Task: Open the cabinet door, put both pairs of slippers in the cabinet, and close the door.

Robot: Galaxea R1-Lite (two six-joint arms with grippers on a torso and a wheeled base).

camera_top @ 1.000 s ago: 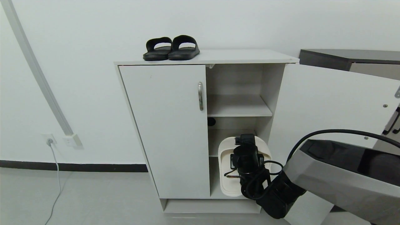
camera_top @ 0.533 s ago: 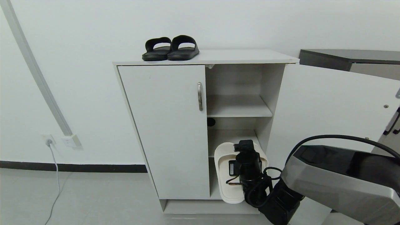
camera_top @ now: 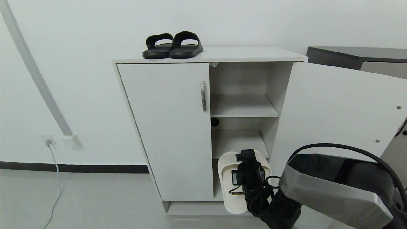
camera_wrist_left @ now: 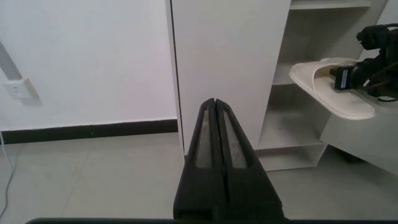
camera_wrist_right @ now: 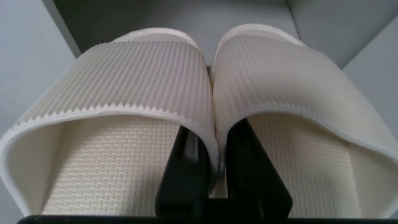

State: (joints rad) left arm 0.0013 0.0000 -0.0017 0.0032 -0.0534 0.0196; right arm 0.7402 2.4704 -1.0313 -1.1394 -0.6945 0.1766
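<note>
Left gripper [camera_wrist_left: 215, 109]: black, two long flat fingers pressed together with nothing between them; hangs above the pale grey floor [camera_top: 95, 203], in front of the cabinet's closed door.

Right gripper [camera_wrist_right: 213, 158]: black, clenched on the inner strap edges of the cream ribbed foam slippers [camera_top: 228, 178], one finger under each strap.

Cream slippers: a pair side by side, soles level, held in the air at the mouth of the lowest compartment, below the middle shelf [camera_top: 237, 143]. Heels project past the cabinet front, toes point inward.

White laminate two-door cabinet [camera_top: 254, 54]: left door [camera_top: 165, 127] shut, with an upright metal bar handle [camera_top: 203, 96]. Right door [camera_top: 334, 108] swung wide open. Upper shelf [camera_top: 241, 108] bare.

Black rubber slide slippers [camera_top: 173, 46]: a pair, touching, on the cabinet top at its left end, toes to the front.

White wall [camera_top: 79, 95]: slanted grey conduit [camera_top: 31, 70], socket with plugged-in cable [camera_top: 47, 141], dark skirting strip [camera_top: 73, 167].

Grey unit [camera_top: 356, 55]: behind the open door, at right.
</note>
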